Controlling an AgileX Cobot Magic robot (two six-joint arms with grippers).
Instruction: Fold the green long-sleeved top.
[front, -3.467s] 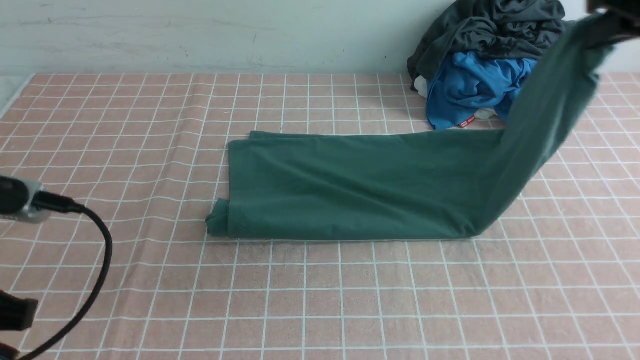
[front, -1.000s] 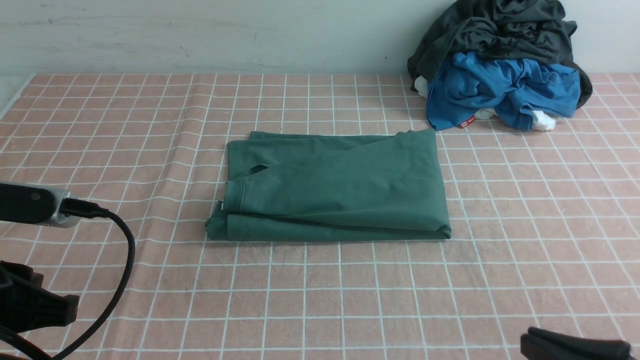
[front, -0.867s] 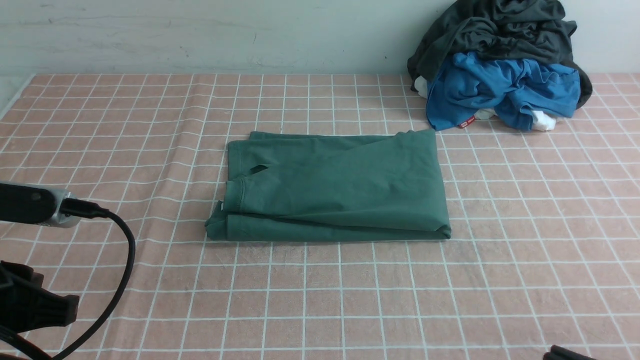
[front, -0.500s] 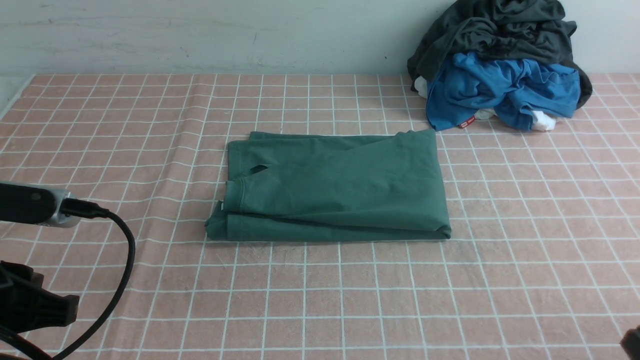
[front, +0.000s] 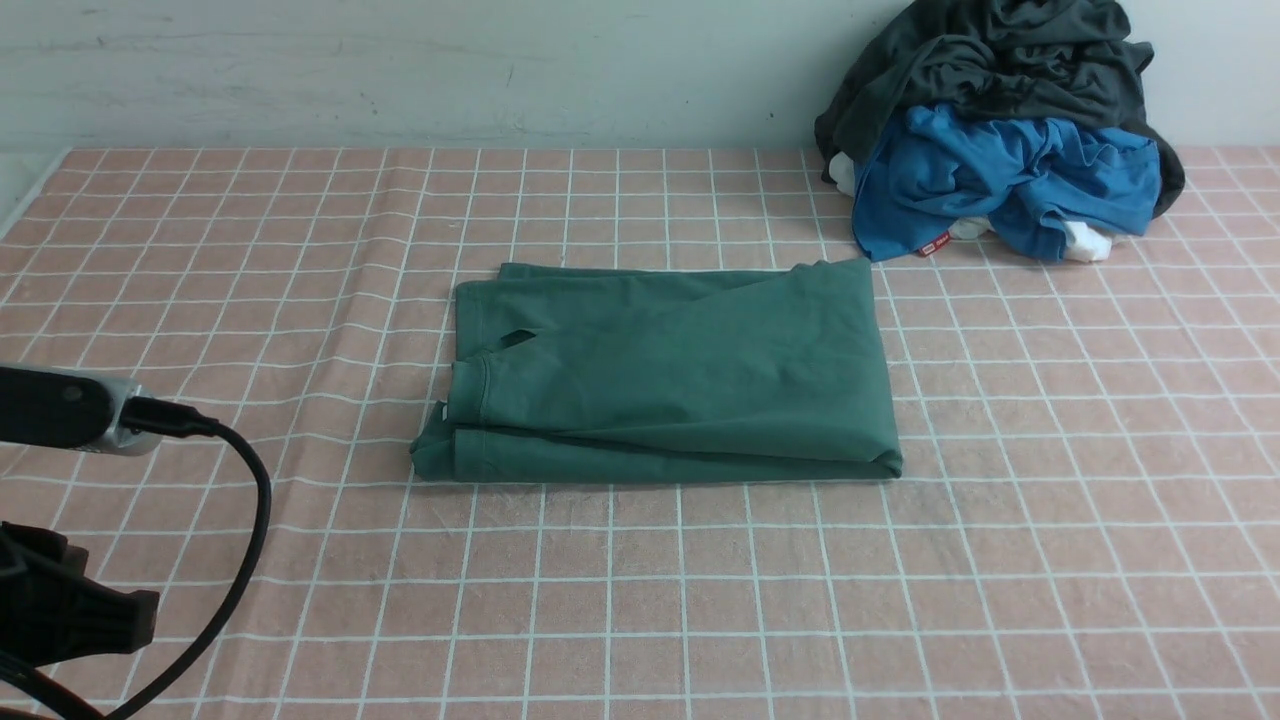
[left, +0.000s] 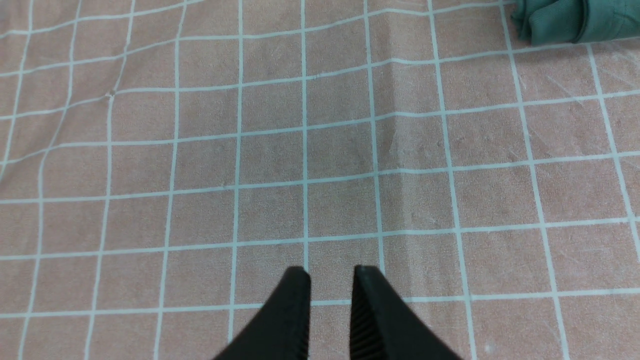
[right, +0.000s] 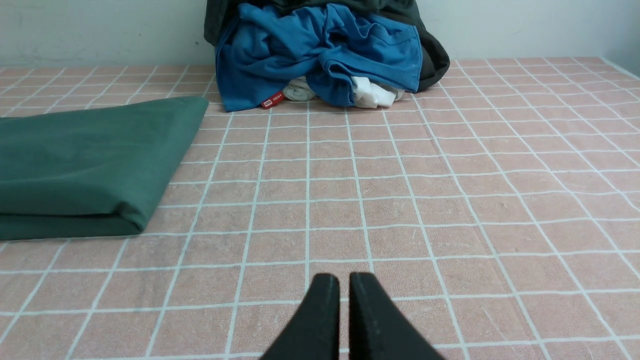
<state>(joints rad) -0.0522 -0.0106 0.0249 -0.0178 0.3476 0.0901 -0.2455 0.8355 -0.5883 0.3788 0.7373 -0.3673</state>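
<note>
The green long-sleeved top (front: 670, 375) lies folded into a flat rectangle in the middle of the pink checked tablecloth (front: 640, 600), with neither gripper touching it. One corner of the top (left: 575, 22) shows in the left wrist view, far from my left gripper (left: 331, 270), whose jaws stand slightly apart and empty over bare cloth. In the right wrist view the top's folded edge (right: 85, 160) lies off to one side. My right gripper (right: 344, 276) is shut with nothing in it. The right arm is out of the front view.
A pile with a dark grey garment (front: 990, 60) and a bright blue garment (front: 1010, 175) sits at the back right against the wall. The left arm's black cable (front: 245, 530) loops over the near left of the table.
The right gripper has let go of the top's raised right end, which now lies folded over to the left. In the last second the right arm slid out of the front view at the bottom right.
</note>
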